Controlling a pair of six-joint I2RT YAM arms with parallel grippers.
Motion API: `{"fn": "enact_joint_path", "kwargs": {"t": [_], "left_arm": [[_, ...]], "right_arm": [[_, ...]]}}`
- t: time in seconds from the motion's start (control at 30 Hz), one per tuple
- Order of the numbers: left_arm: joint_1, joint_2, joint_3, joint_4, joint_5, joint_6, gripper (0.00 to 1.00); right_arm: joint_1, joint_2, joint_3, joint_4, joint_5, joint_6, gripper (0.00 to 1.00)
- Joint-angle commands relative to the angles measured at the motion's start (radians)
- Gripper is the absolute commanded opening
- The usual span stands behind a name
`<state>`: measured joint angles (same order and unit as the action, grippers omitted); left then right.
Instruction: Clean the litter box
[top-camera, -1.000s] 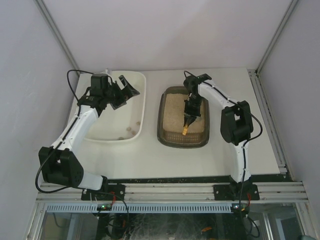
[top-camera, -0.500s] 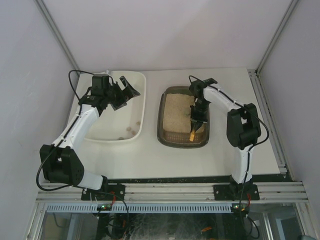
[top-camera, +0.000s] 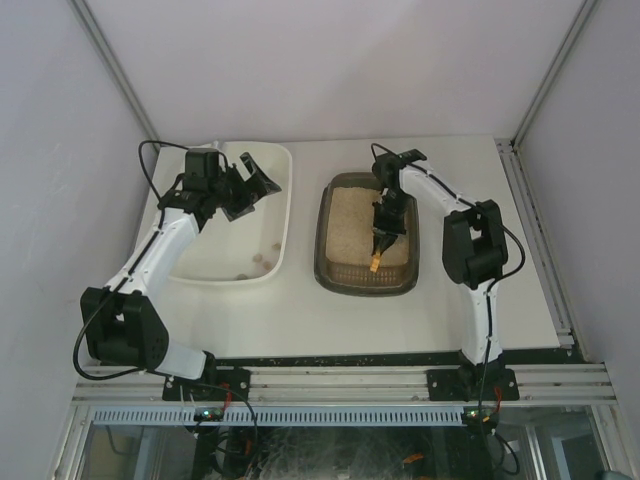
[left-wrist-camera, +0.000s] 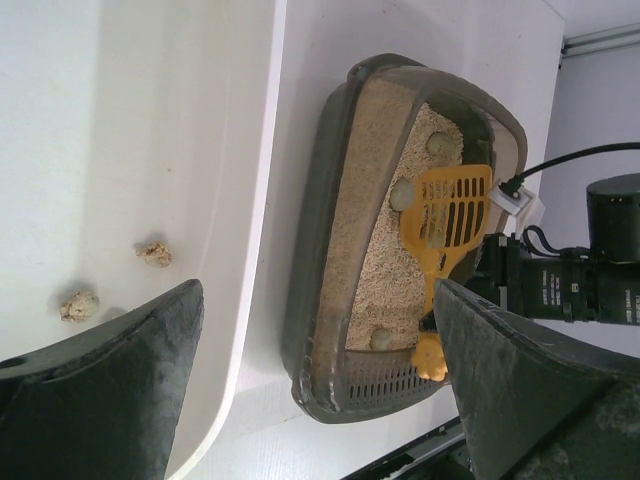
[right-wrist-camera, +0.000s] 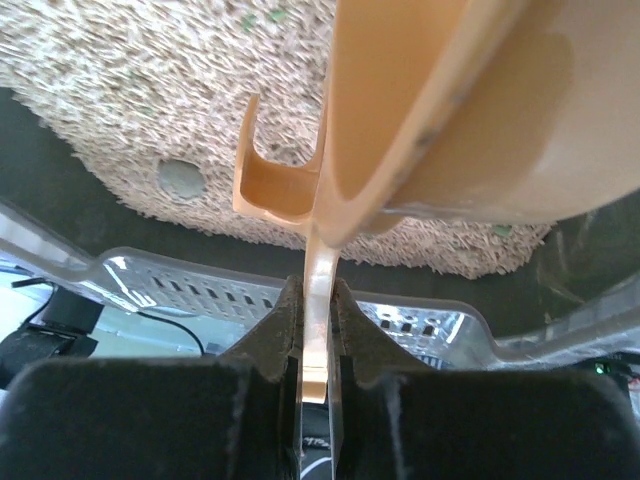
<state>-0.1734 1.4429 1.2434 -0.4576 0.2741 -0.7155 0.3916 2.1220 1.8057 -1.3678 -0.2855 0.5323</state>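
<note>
A white tabletop (top-camera: 300, 310) stands inside a plain booth. Pale grey panels close it in: a back wall (top-camera: 330, 60) along the far edge and side walls at left (top-camera: 50, 150) and right (top-camera: 600, 180). Silver posts (top-camera: 112, 62) rise from both far corners. A metal rail (top-camera: 340, 380) lines the near edge. The light is soft and even.

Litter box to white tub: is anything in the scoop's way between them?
Nothing visible does. Only bare table separates the litter box from the white tub. The right pincer grips the scoop; the left pincer hovers open over the tub.
</note>
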Motion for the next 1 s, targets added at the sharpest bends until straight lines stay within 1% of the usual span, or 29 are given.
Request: {"fn": "enact_joint_path", "kwargs": {"t": [0.0, 0.07, 0.13, 0.47, 0.6, 0.77, 0.97], "left_arm": [[0.0, 0.003, 0.0, 0.021, 0.01, 0.014, 1.0], [-0.002, 0.01, 0.0, 0.021, 0.011, 0.014, 1.0], [-0.005, 0.016, 0.001, 0.021, 0.013, 0.013, 1.0], [-0.017, 0.025, 0.001, 0.019, -0.007, 0.023, 1.0], [-0.018, 0.031, -0.003, 0.019, -0.016, 0.03, 1.0], [-0.02, 0.038, -0.002, 0.02, -0.017, 0.033, 1.0], [-0.021, 0.033, -0.004, 0.017, -0.023, 0.039, 1.0]], "right_arm": [[0.016, 0.063, 0.082, 0.025, -0.073, -0.03, 0.0], [0.018, 0.072, 0.091, 0.044, -0.091, -0.036, 0.0], [0.016, 0.064, 0.065, 0.095, -0.134, -0.041, 0.0], [0.014, -0.023, -0.187, 0.384, -0.372, -0.067, 0.0], [0.013, -0.059, -0.275, 0.491, -0.403, -0.058, 0.0], [0.022, -0.107, -0.335, 0.592, -0.41, -0.038, 0.0], [0.001, -0.198, -0.459, 0.743, -0.432, -0.001, 0.0]]}}
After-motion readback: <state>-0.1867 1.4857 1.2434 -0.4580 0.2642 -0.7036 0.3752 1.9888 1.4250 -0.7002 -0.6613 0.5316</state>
